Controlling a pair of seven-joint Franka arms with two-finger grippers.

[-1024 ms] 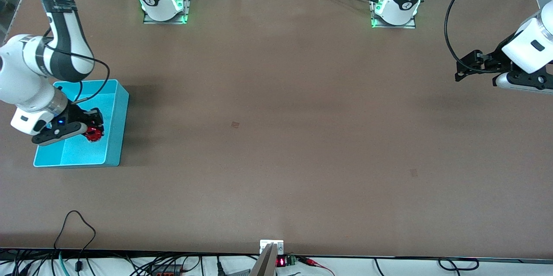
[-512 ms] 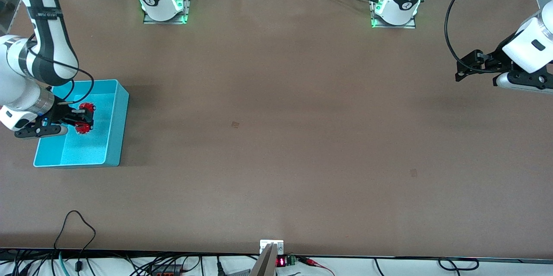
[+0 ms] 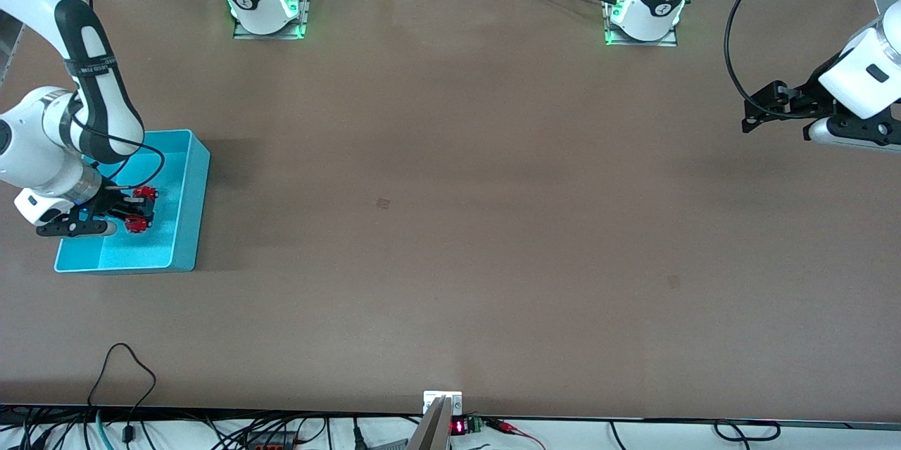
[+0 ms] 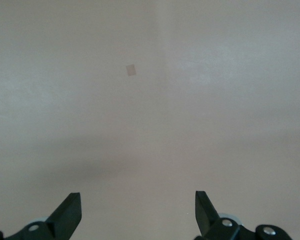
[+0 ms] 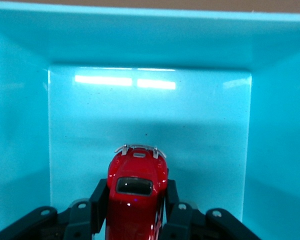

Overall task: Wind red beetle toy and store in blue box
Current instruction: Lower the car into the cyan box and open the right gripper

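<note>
The red beetle toy (image 3: 138, 225) sits between the fingers of my right gripper (image 3: 136, 209), inside the blue box (image 3: 191, 182) at the right arm's end of the table. In the right wrist view the toy (image 5: 136, 192) points its silvery end at the box's end wall (image 5: 150, 40), low over the speckled floor, and the right gripper (image 5: 136, 205) is shut on its sides. Whether the toy touches the floor I cannot tell. My left gripper (image 3: 750, 114) waits open and empty over bare table at the left arm's end, its jaws wide apart in the left wrist view (image 4: 137, 212).
Two small square marks lie on the brown table, one mid-table (image 3: 383, 203) and one nearer the front camera (image 3: 673, 282). Cables (image 3: 127, 365) and a small mount (image 3: 442, 404) line the table's front edge.
My right gripper, still holding the toy, has shifted within the box toward its outer wall and turned. The left arm has not moved.
</note>
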